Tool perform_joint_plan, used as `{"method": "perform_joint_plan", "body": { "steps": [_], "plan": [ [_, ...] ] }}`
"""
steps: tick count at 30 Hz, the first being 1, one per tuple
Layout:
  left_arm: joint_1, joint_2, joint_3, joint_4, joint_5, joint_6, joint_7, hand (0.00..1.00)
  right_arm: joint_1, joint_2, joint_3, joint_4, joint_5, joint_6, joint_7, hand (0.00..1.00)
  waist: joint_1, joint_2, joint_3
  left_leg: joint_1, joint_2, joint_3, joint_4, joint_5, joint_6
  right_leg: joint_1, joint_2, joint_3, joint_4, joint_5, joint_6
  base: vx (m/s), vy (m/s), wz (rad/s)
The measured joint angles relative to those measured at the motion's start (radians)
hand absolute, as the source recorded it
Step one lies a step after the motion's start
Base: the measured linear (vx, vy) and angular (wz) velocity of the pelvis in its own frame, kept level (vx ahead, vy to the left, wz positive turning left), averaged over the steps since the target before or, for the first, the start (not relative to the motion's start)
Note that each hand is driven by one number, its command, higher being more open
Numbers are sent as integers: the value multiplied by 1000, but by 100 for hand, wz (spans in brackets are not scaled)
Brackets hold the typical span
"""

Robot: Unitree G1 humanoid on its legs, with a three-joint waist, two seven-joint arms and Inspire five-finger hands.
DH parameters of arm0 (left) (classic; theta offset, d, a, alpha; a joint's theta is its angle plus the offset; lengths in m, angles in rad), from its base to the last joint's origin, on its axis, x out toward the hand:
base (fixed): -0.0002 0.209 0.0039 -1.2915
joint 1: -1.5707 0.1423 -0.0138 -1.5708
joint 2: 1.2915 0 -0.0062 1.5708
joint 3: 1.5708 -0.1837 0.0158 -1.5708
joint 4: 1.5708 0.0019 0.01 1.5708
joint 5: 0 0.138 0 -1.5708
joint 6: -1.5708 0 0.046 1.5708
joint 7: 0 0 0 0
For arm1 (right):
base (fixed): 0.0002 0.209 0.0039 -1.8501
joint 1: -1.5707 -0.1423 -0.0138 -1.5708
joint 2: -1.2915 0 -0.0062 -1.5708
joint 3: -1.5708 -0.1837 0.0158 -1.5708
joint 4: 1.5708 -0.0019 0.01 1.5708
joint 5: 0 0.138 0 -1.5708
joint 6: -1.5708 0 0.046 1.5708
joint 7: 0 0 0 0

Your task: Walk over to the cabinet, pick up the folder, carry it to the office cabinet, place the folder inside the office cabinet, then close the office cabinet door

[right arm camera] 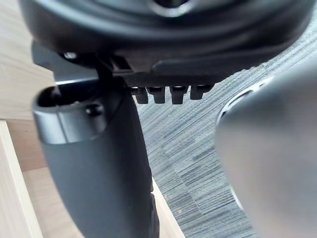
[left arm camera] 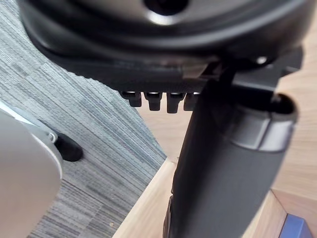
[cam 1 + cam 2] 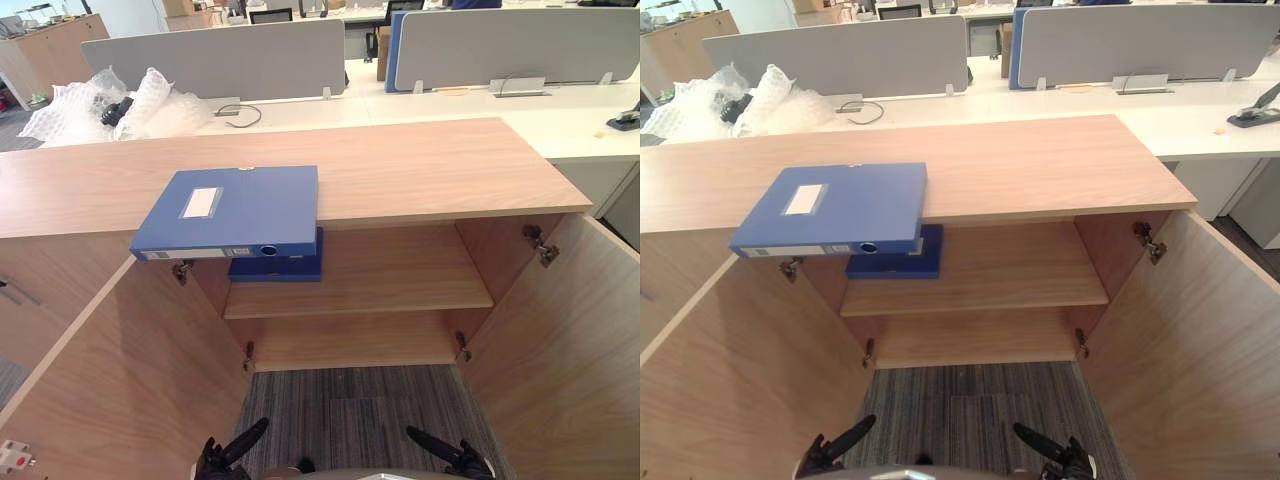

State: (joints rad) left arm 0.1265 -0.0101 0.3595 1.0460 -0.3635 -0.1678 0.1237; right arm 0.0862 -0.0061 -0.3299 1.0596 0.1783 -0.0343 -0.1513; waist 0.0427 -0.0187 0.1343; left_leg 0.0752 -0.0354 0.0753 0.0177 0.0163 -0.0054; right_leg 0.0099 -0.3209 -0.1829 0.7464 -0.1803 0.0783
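While atop cabinet [image 3: 430, 165], folder [image 3: 235, 208] far from hands [image 3: 232, 448] [image 3: 447, 453].

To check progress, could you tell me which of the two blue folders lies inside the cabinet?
The darker folder on the upper shelf; the labelled folder lies on the cabinet top, overhanging its edge.

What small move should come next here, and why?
Probably lift the left hand and right hand, both low, open and empty, toward the blue folder on the cabinet top: it lies untouched, overhanging the front edge.
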Motion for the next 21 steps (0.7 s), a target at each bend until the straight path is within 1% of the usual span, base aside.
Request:
{"method": "perform_joint_plan", "body": {
  "steps": [1,2,3,4,5,7,8,9,10,12,13,14,15,16,17,18,19,20,21],
  "plan": [
    [3,2,1,-1,-8,-1,-2,100,-1,4,11,-1,-4,0,2,100,1,0,-2,9,7,-1,-9,0,10,-4,7,-4,2,-25,-8,19,13,-5],
    [5,3,2,2,-32,1,-9,100,-10,-1,44,-2,-22,-1,10,100,-2,2,-1,7,23,-3,-8,1,11,-6,39,-9,-52,-80,-4,-7,-24,-3],
    [5,4,1,7,-60,2,-24,100,-12,-2,64,-2,-25,-1,18,100,-4,4,-1,3,33,-8,-7,1,11,-6,61,-6,-98,-100,-2,-32,-88,12],
    [5,12,-1,23,-111,4,-56,100,-13,-5,86,-1,-32,-2,27,100,-9,2,-4,-8,46,-22,-3,1,8,-2,112,0,-231,-102,-4,-28,-127,31],
    [5,25,-3,31,-170,11,-87,100,-13,4,83,3,-38,0,34,100,-9,-17,-7,-15,41,-37,-3,3,-11,15,132,-14,-342,-90,-15,21,-192,34],
    [7,16,-6,37,-260,30,-112,100,-7,-7,82,5,-53,4,37,100,-9,-3,-21,-15,56,-65,-19,13,-29,46,158,-40,-411,-83,-21,81,-213,31],
    [20,12,-30,36,-341,37,-135,100,-4,-17,83,3,-61,3,39,100,-8,15,-33,-13,76,-86,-36,25,-40,67,184,-65,-447,-77,-29,86,-200,34],
    [23,12,-37,34,-382,38,-144,100,-3,-19,85,4,-61,4,40,100,-8,18,-35,-11,83,-93,-40,27,-46,76,193,-74,-459,-75,-32,84,-233,39],
    [34,11,-41,0,-460,39,-152,100,0,-19,87,3,-62,6,45,100,-2,20,-36,-9,98,-104,-52,31,-55,92,211,-88,-484,-71,-38,57,-161,28],
    [66,-2,-67,-106,-565,41,-167,100,7,-18,109,1,-62,9,53,100,6,12,-37,-9,120,-117,-68,35,-66,115,242,-104,-533,-54,-47,71,-147,19],
    [80,-8,-76,-157,-621,41,-177,100,7,-16,123,-1,-64,10,56,100,7,7,-38,-10,127,-118,-72,35,-68,120,251,-107,-549,-47,-46,89,-100,6],
    [100,-21,-82,-234,-695,41,-181,100,8,-9,129,-7,-70,11,60,100,7,-3,-40,-7,133,-118,-79,34,-69,129,261,-107,-569,-41,-47,71,-61,2],
    [107,-29,-82,-272,-730,41,-180,100,8,-5,129,-7,-72,11,60,100,8,-7,-41,-6,134,-118,-80,33,-71,133,264,-107,-577,-39,-48,69,-47,-1],
    [127,-41,-84,-354,-785,39,-180,100,13,0,129,-10,-90,12,60,100,10,-17,-47,-6,135,-117,-82,31,-74,137,265,-106,-589,-37,-47,40,-16,-1],
    [135,-40,-96,-394,-807,38,-179,100,16,2,132,-18,-100,13,60,100,11,-20,-48,-6,135,-117,-82,31,-74,141,266,-106,-594,-35,-46,61,-11,-2],
    [155,-40,-113,-499,-850,35,-173,100,22,4,155,-37,-101,14,60,100,11,-24,-47,-5,133,-116,-82,29,-75,145,265,-105,-601,-30,-43,58,-5,0],
    [163,-41,-117,-543,-863,31,-170,100,26,4,158,-43,-103,14,60,100,12,-24,-47,-5,133,-116,-82,28,-74,147,264,-104,-602,-28,-42,66,7,2],
    [182,-42,-121,-654,-872,5,-152,100,26,4,167,-46,-109,16,58,100,17,-23,-47,-5,132,-116,-82,28,-73,149,263,-105,-605,-22,-40,41,18,2],
    [187,-43,-119,-723,-870,-13,-139,100,27,3,176,-46,-110,17,58,100,24,-22,-46,-6,132,-116,-82,26,-71,149,263,-106,-606,-18,-40,33,17,3]
  ]
}}
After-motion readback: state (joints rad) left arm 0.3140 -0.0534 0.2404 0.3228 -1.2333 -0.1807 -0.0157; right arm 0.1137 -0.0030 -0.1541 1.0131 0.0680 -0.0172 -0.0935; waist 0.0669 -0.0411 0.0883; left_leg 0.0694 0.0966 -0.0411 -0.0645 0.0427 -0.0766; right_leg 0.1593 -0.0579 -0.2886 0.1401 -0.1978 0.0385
